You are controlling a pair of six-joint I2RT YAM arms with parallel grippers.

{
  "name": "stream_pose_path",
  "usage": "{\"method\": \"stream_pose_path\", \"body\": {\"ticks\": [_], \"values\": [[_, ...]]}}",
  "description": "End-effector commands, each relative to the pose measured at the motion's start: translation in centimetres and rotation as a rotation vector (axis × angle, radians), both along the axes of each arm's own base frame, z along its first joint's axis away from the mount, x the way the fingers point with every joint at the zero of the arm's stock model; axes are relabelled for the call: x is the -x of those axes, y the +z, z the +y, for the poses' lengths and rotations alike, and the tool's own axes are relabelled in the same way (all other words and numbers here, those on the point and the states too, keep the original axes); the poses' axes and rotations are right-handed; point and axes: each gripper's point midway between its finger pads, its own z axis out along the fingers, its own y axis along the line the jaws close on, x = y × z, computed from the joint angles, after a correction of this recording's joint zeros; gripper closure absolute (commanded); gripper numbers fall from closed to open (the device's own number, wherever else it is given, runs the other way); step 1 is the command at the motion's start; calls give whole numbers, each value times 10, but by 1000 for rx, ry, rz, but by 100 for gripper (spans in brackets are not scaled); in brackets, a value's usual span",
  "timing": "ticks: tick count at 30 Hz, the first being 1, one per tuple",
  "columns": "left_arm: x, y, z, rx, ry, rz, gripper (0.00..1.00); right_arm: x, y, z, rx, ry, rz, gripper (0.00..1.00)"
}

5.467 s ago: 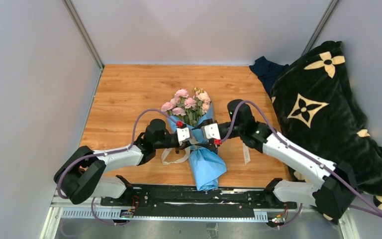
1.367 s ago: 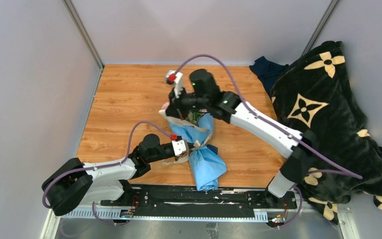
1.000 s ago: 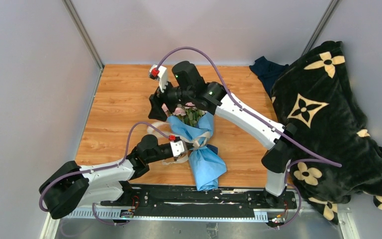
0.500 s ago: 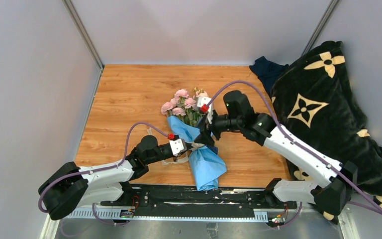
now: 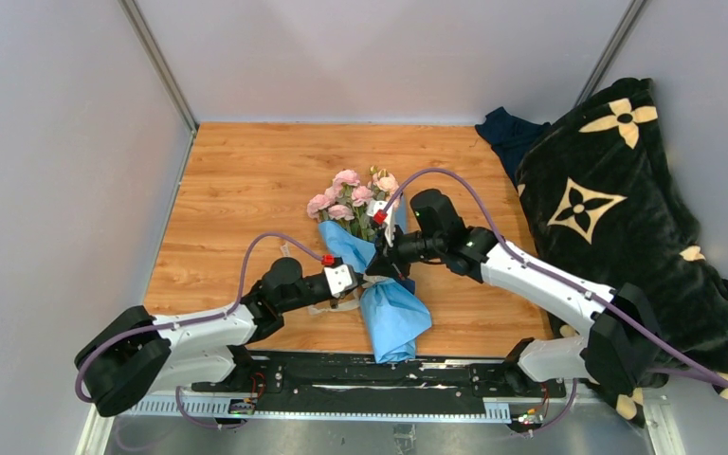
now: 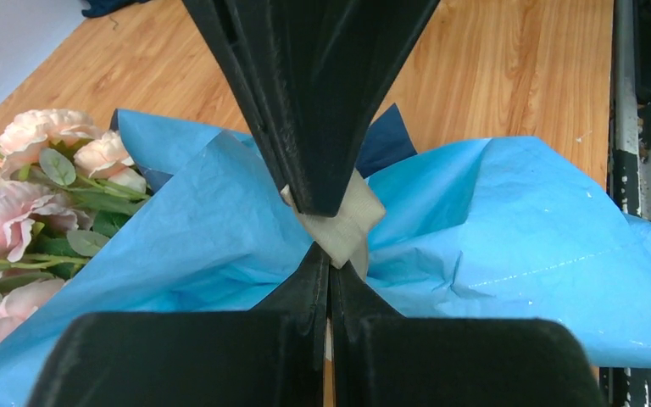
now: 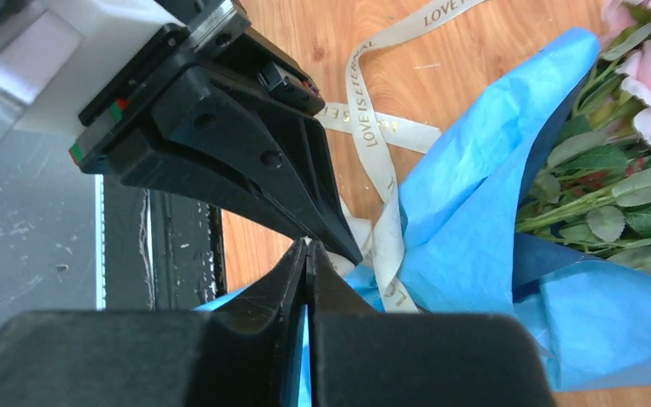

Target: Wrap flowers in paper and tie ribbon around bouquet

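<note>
- At the bouquet (image 5: 393, 315) waist, the ribbon (image 6: 340, 225) is pinched by the closed left gripper (image 6: 329, 268).
- Opposite — the right gripper (image 7: 306, 249) is clamped on the same ribbon.

This is a robot test cell in a lab, not a home or shop. Plain grey panel walls (image 5: 57, 190) close in the left, back and right of the top view, joined by bare metal corner posts (image 5: 156, 62). A wood-grain tabletop (image 5: 246, 180) fills the middle. Along the bottom edge a black mounting rail (image 5: 379, 374) on a scuffed metal bench (image 5: 341, 431) carries the left arm (image 5: 209, 327) and the right arm (image 5: 540, 280), both trailing purple cables (image 5: 251, 261). The bouquet (image 5: 389, 313) at centre and a black patterned blanket (image 5: 616, 209) at the right are props.
</note>
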Motion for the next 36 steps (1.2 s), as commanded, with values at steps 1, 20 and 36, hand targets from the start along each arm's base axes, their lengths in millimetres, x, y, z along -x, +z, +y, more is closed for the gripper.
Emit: {"method": "stream_pose_path", "body": {"ticks": [1, 20, 36], "values": [[-2, 9, -6, 10, -2, -8, 100, 0, -4, 4, 5, 2, 36, 100], [-126, 109, 212, -472, 1080, 484, 32, -30, 0, 2, 32, -83, -22, 100], [-115, -93, 212, -545, 1203, 1019, 9, -28, 14, -1, 38, -107, -43, 100]]}}
